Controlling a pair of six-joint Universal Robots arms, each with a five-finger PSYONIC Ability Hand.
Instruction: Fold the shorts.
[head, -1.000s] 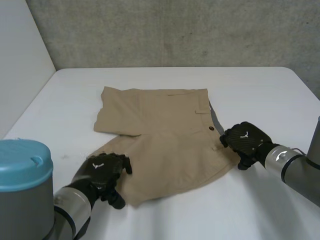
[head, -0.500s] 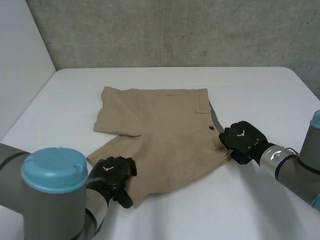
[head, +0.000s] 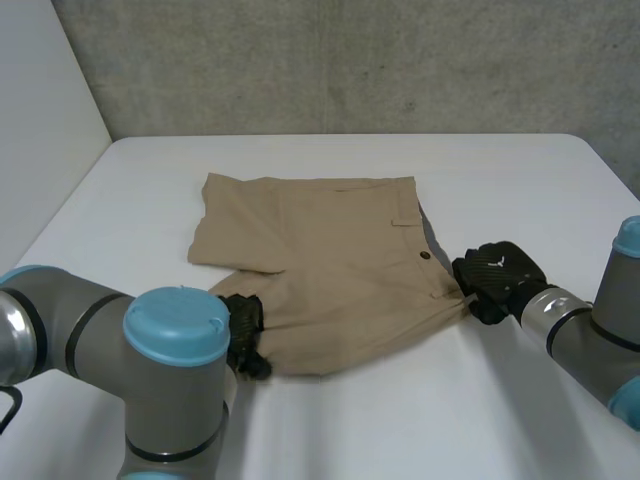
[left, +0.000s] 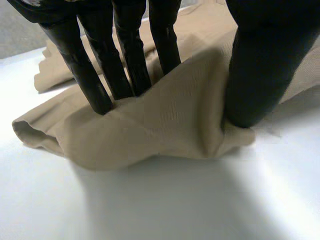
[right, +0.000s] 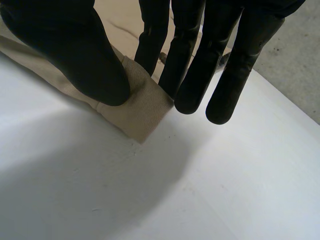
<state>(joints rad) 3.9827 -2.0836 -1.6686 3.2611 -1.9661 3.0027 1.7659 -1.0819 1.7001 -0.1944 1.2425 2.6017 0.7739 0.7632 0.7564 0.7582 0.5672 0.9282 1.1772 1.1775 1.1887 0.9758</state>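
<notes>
The tan shorts (head: 320, 265) lie spread in the middle of the white table (head: 540, 180), waistband towards the right arm and legs towards the left. From above, the left hand (head: 245, 325) sits at the hem of the near leg, half hidden behind its own arm. The right hand (head: 500, 280) rests at the near corner of the waistband, just beside a small dark button (head: 425, 256).

The left wrist view shows the grip plainly. The fingers (left: 125, 65) press into the cloth, the thumb (left: 260, 70) closes from the other side, and a raised ridge of fabric is pinched between them. In the right wrist view the thumb (right: 75, 55) bears down on the waistband corner (right: 142, 107), nipping it against the fingers (right: 185, 60), while the outer fingertips hang over bare table.
</notes>
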